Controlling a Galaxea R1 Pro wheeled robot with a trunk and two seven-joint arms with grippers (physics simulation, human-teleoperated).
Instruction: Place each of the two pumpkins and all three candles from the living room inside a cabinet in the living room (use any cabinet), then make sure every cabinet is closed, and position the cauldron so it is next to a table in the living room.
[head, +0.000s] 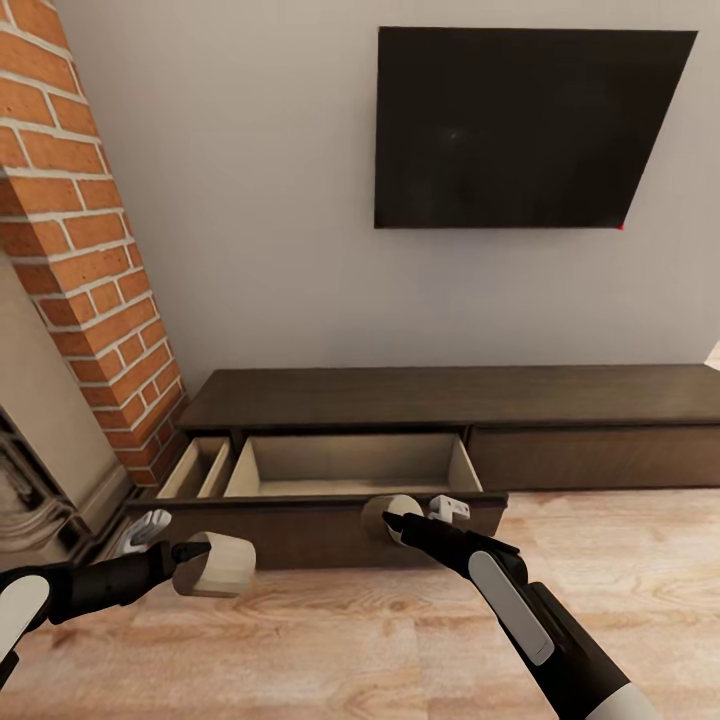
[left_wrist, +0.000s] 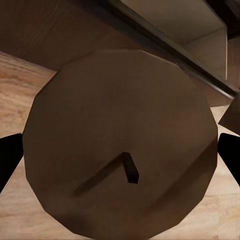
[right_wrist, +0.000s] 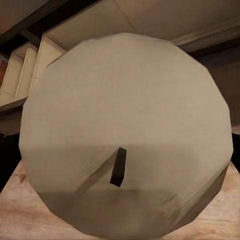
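Note:
The long low dark-brown cabinet (head: 450, 395) stands against the wall. Its wide drawer (head: 350, 465) and a narrow drawer (head: 195, 468) beside it are pulled out, showing pale insides with nothing visible in them. My left gripper (head: 198, 556) is shut on a pale, stubby candle (head: 218, 566), in front of the drawers' left end. My right gripper (head: 405, 522) is shut on another candle (head: 385, 508) right at the wide drawer's front panel. Each wrist view looks onto a candle's flat end with its dark wick, the left candle (left_wrist: 120, 150) shaded brown, the right candle (right_wrist: 125, 130) cream. No pumpkins, cauldron or table in view.
A brick column (head: 90, 250) and an ornate fireplace (head: 30, 490) stand at the left, close to my left arm. A dark screen (head: 520, 130) hangs on the wall above the cabinet. The cabinet's right front (head: 590, 458) is shut. Wooden floor (head: 400, 640) lies below.

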